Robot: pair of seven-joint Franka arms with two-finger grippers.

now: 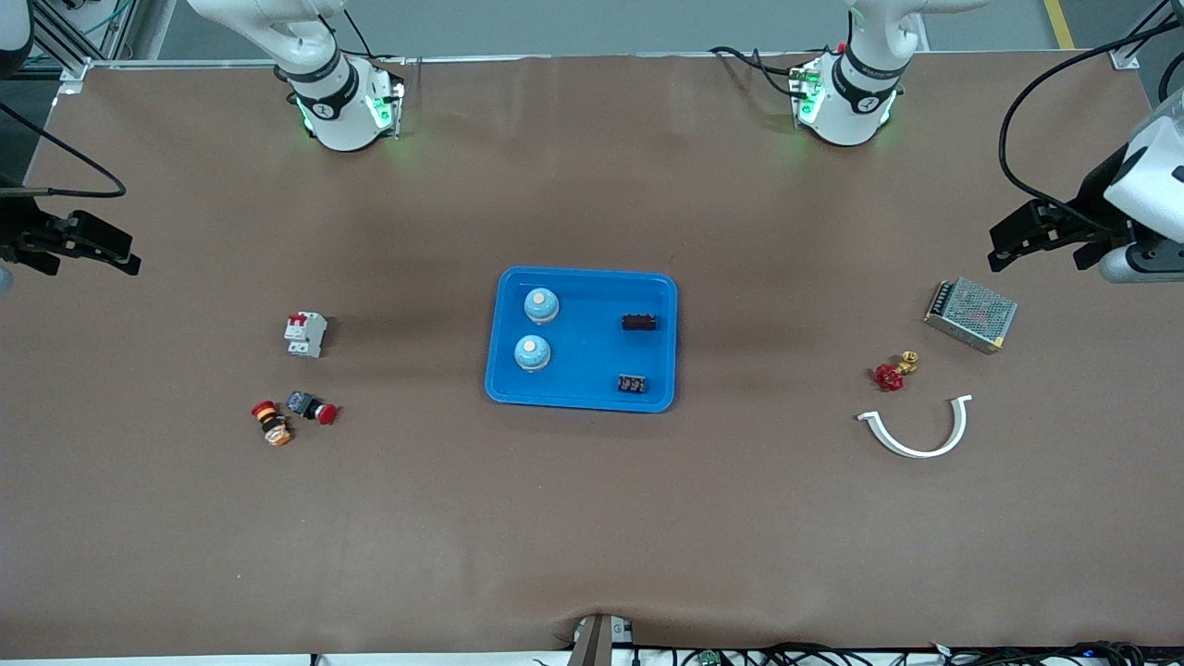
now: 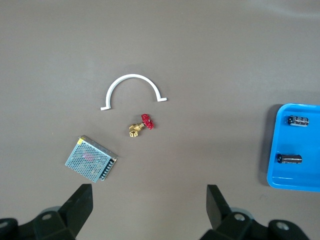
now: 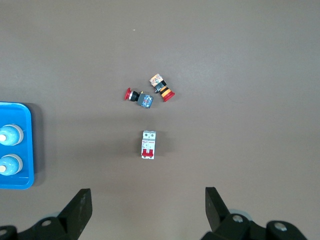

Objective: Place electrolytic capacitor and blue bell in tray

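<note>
The blue tray (image 1: 583, 274) lies at the table's middle. In it sit two pale blue bells (image 1: 541, 304) (image 1: 532, 352) toward the right arm's end and two black electrolytic capacitors (image 1: 639, 322) (image 1: 632, 383) toward the left arm's end. My left gripper (image 1: 1036, 257) is open and empty, up over the table's edge at the left arm's end. Its wrist view (image 2: 149, 205) shows the tray's edge (image 2: 300, 177) with both capacitors (image 2: 298, 120) (image 2: 290, 159). My right gripper (image 1: 88, 256) is open and empty over its own end. Its wrist view (image 3: 148, 205) shows the tray (image 3: 22, 177) and both bells (image 3: 10, 135) (image 3: 9, 165).
Toward the right arm's end lie a white circuit breaker (image 1: 305, 334) and two red push buttons (image 1: 312, 407) (image 1: 271, 422). Toward the left arm's end lie a metal mesh power supply (image 1: 970, 314), a red-handled brass valve (image 1: 894, 371) and a white curved clip (image 1: 918, 427).
</note>
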